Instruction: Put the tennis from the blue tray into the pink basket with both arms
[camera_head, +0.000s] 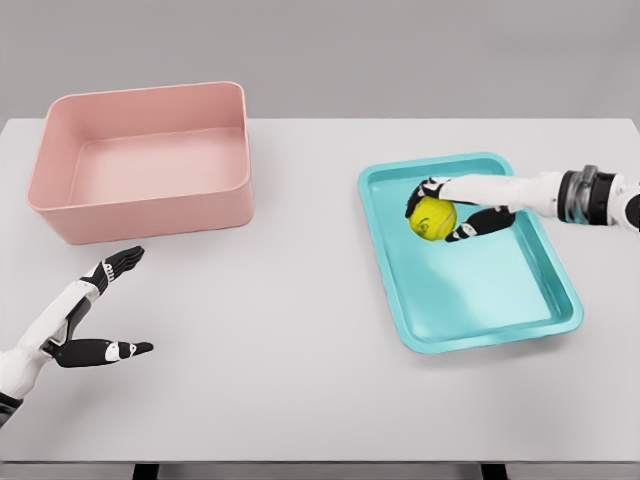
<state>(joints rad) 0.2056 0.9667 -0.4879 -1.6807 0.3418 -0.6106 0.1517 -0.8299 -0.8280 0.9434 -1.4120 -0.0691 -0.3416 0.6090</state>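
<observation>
Right of centre, the right hand (452, 208) curls its fingers around the tennis ball (433, 218) over the blue tray (480, 300); the left hand (92, 315) (fingers spread, empty) hovers lower left; the pink basket (150, 205) sits upper left.

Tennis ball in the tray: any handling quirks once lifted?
The tennis ball is round, so it would likely roll if released on the blue tray. Its fuzzy-looking surface probably resists slipping. The right hand spans it, suggesting it is small and light.

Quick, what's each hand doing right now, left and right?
Left hand: open, fingers spread, holding nothing, over the white table.
Right hand: closed around the yellow-green tennis ball, over the blue tray.
</observation>
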